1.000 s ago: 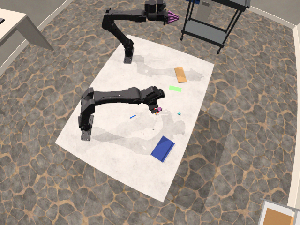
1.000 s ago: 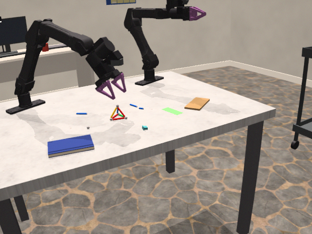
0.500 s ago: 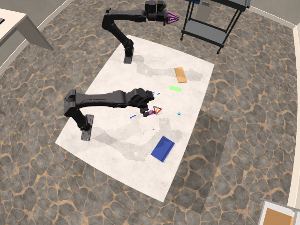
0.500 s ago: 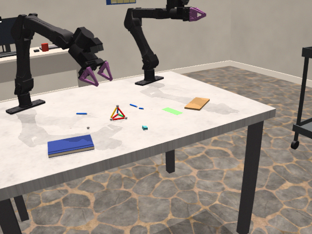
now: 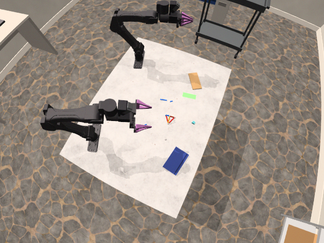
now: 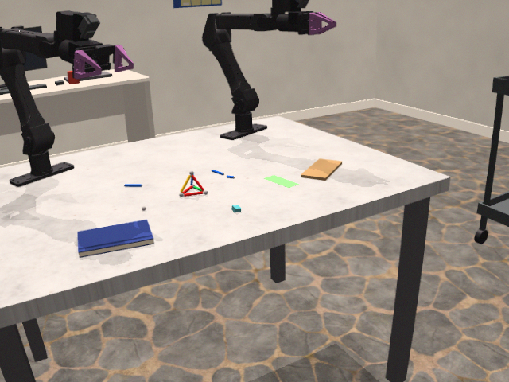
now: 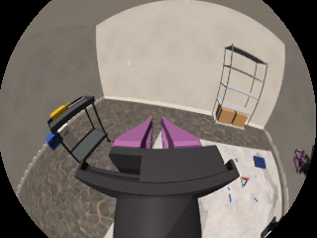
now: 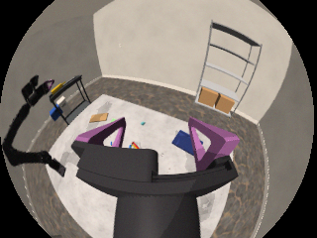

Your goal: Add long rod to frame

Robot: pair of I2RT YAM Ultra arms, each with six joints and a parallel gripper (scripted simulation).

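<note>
The frame stands upright on the table as a pyramid. In the exterior view it shows a yellow rod, a red rod and a blue rod meeting at the top steel ball. Red rods and a green rod form its base; the back joint is too small to judge. Loose blue rods lie apart from it. My left gripper is nearly closed, empty, high beyond the table. My right gripper is wide open and empty, raised behind the frame.
A loose steel ball lies near the blue book. A teal block, a green strip and an orange board lie on other parts of the table.
</note>
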